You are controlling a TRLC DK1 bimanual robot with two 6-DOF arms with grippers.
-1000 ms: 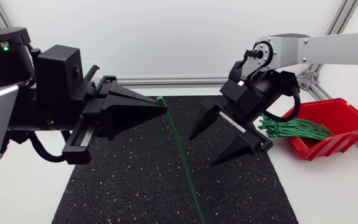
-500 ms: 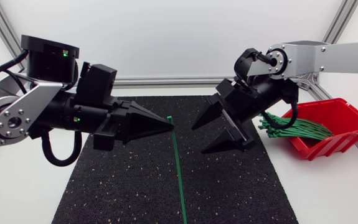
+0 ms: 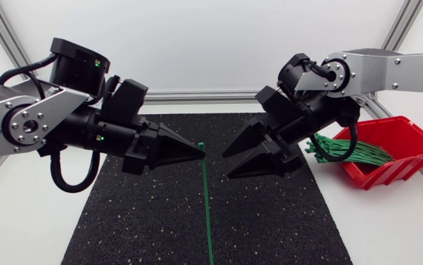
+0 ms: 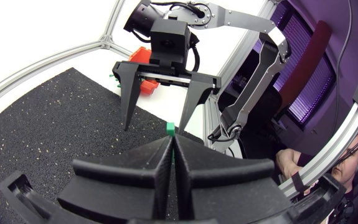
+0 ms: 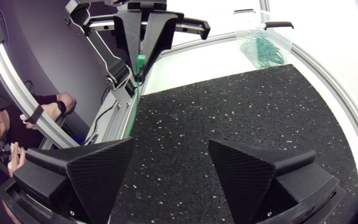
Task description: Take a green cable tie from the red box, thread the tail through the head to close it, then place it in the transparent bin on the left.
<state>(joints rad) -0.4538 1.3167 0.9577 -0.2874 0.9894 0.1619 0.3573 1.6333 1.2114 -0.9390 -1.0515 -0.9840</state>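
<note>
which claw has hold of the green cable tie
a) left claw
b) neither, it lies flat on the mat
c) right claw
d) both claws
a: the left claw is pinched shut on the green cable tie near its head, with the tail hanging down toward the mat, and the right claw is open with nothing between its fingers.

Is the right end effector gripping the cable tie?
No, the right end effector is open, only mat between its fingers; the left end effector holds the green cable tie.
</note>
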